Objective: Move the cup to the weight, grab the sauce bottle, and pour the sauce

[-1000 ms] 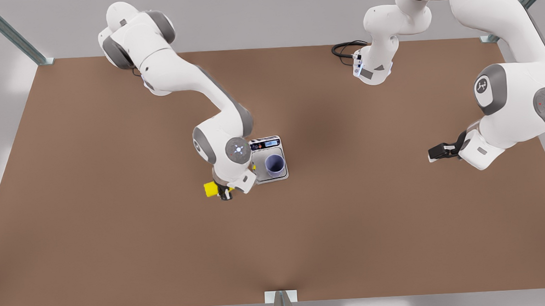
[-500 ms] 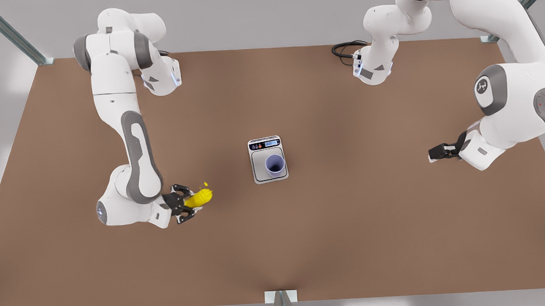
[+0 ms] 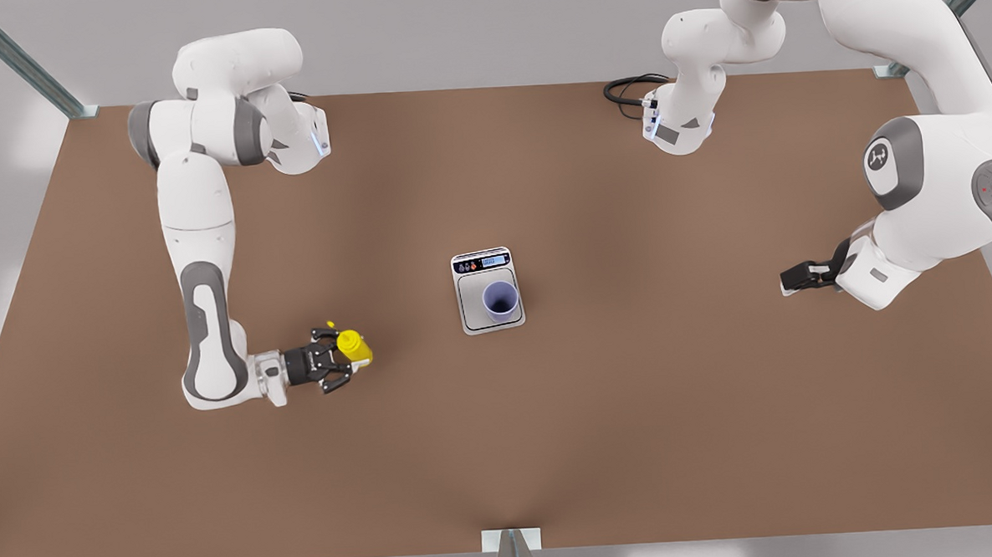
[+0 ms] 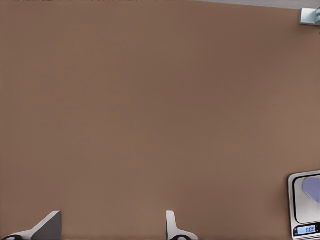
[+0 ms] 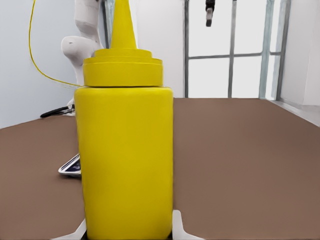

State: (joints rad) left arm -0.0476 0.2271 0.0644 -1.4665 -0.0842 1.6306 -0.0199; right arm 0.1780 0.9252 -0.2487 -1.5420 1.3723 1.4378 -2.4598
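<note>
Sauce bottle stands upright (nozzle up), seemingly in right hand.

Simulated robot test cell: bare brown table, grey metal frame posts, two white arms, plain pale walls.

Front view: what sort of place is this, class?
Probably a simulated robot test bench: bare brown table, metal frame posts; right gripper holding the sauce bottle, left gripper waiting open; cup on the weight.
</note>
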